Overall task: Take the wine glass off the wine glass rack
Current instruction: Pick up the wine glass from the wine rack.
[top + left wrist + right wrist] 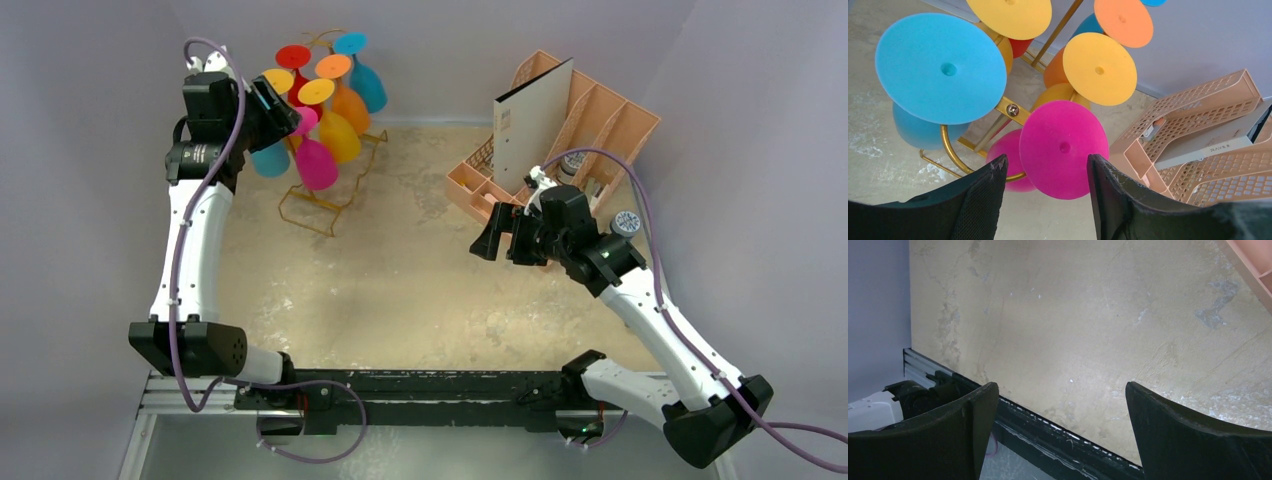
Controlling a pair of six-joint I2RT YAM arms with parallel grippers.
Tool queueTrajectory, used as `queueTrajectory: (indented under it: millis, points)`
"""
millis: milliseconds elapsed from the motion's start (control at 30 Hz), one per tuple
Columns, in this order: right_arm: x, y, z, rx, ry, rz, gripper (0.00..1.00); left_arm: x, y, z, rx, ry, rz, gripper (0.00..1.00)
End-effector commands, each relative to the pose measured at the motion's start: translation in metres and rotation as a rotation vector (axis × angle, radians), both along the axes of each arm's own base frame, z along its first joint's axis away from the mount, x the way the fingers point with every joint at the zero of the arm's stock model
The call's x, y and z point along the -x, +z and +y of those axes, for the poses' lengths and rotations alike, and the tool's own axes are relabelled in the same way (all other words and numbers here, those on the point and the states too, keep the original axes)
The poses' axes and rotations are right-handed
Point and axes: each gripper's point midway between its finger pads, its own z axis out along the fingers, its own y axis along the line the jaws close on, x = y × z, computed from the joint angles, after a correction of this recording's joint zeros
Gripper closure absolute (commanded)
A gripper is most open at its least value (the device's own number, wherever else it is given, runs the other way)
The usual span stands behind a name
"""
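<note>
The gold wire wine glass rack [330,205] stands at the back left, hung with several upside-down coloured wine glasses. In the left wrist view its gold arm [1010,107] runs between a blue glass [940,67] and a magenta wine glass [1064,147]. My left gripper [285,118] is up against the rack's left side. It [1047,162] is open, and the magenta glass's round foot sits just beyond its fingertips, not touching either one. My right gripper [500,235] hovers over the table's right half. Its jaws [1062,390] stand wide open with nothing between them.
A peach slotted organiser [590,115] holding an upright white folder [530,125] stands at the back right, just behind the right arm. It also shows in the left wrist view [1198,140]. Grey walls close in the table at the back and sides.
</note>
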Motion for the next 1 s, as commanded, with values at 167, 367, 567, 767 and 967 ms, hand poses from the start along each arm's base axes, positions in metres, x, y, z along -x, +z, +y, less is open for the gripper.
queueTrajectory:
  millis: [167,367,567,767,967]
  points:
    - [0.002,0.017,0.003,-0.029,0.01,-0.015,0.01,-0.011,0.0,-0.001,0.05,-0.022,-0.037,0.45]
    - [0.002,0.015,0.003,-0.027,0.012,-0.011,0.01,-0.015,-0.005,0.003,0.083,-0.02,-0.032,0.49]
    - [0.002,0.015,0.003,-0.026,0.012,-0.007,0.01,-0.016,-0.01,0.003,0.115,-0.023,-0.028,0.55]
    - [0.003,0.014,0.003,-0.022,0.012,0.0,0.01,-0.014,-0.012,0.003,0.149,-0.028,-0.028,0.62]
    - [0.004,0.012,0.003,-0.018,0.014,0.008,0.01,-0.011,-0.011,0.003,0.164,-0.025,-0.028,0.68]
